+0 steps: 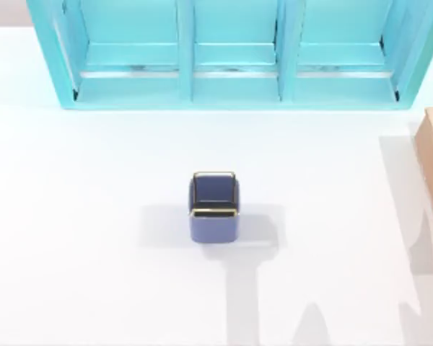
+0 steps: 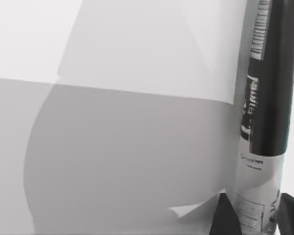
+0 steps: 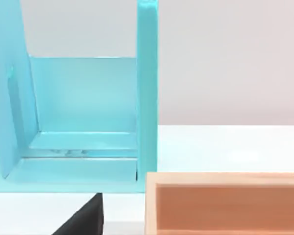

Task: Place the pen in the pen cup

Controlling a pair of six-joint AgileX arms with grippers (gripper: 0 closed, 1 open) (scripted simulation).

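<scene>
One step looks done and one is left: the pen [image 2: 264, 122] is clamped in the left end effector [image 2: 252, 215], its dark barrel with pale printed bands rising between the two black fingers [image 2: 223, 215] in the left wrist view, above the white table [image 2: 112, 147]. It is not yet in the pen cup [image 1: 214, 207], which stands upright and, as far as the top view shows, empty near the middle of the table, with its gold rim facing up. What remains, as I judge it, is to carry the pen over the cup's mouth and let it go.

A black finger [image 3: 83, 220] of the right end effector pokes into the right wrist view, near the tan wooden box [image 3: 225, 203]; whether it is released or clenched I cannot tell.

The table is plain white and smooth, crossed by soft shadows. A turquoise shelf unit [image 1: 234, 58] runs along its far edge, and the wooden box sits at the right edge.
</scene>
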